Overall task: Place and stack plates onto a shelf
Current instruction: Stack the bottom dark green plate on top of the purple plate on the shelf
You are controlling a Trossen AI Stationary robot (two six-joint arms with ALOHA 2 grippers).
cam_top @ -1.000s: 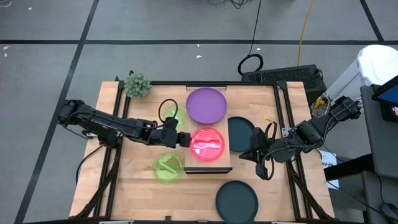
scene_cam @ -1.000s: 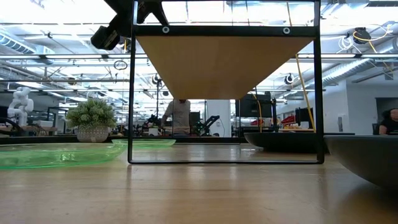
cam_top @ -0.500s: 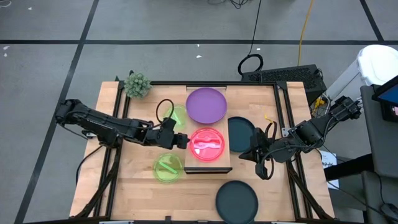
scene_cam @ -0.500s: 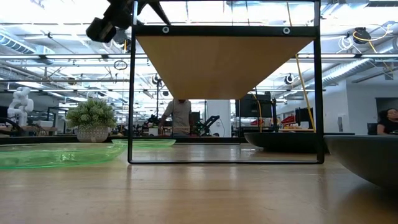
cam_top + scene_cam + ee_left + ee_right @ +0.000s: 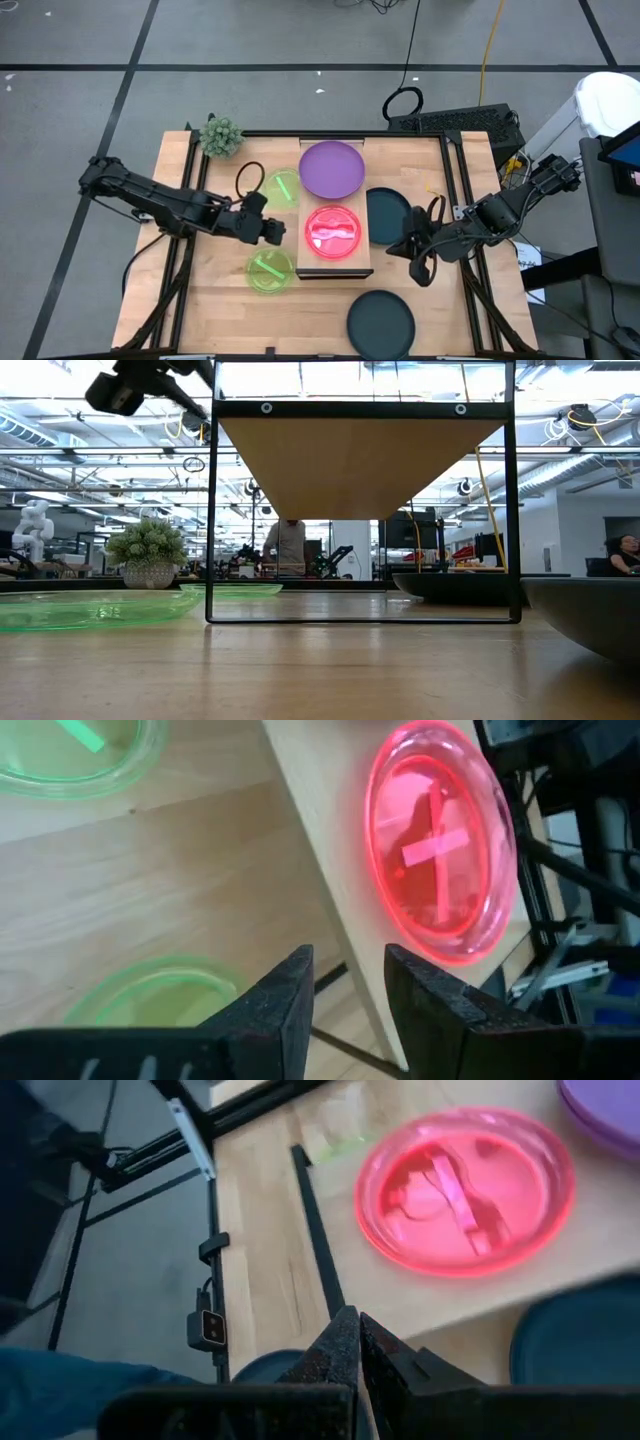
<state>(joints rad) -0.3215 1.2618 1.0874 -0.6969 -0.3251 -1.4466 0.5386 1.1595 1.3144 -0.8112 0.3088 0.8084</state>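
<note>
The pink plate (image 5: 333, 232) lies on the near end of the light-wood shelf (image 5: 335, 266), and a purple plate (image 5: 332, 168) lies on its far end. Two green plates (image 5: 280, 187) (image 5: 268, 270) rest on the table left of the shelf. Teal plates sit right of it (image 5: 388, 213) and at the near edge (image 5: 380, 322). My left gripper (image 5: 272, 232) (image 5: 348, 992) hovers open and empty just left of the shelf, facing the pink plate (image 5: 440, 840). My right gripper (image 5: 400, 248) (image 5: 358, 1345) waits shut, right of the shelf.
A small green plant (image 5: 221, 136) stands at the table's far left corner. The shelf stands on a black frame (image 5: 210, 510), with room beneath its underside (image 5: 360, 460). Bare tabletop shows along the near left edge. A keyboard and cables lie on the floor beyond the far edge.
My left gripper has drawn back from the pink plate's left edge toward the table's left, uncovering the far green plate. The pink plate has stayed where it was on the shelf. My right arm has kept still.
</note>
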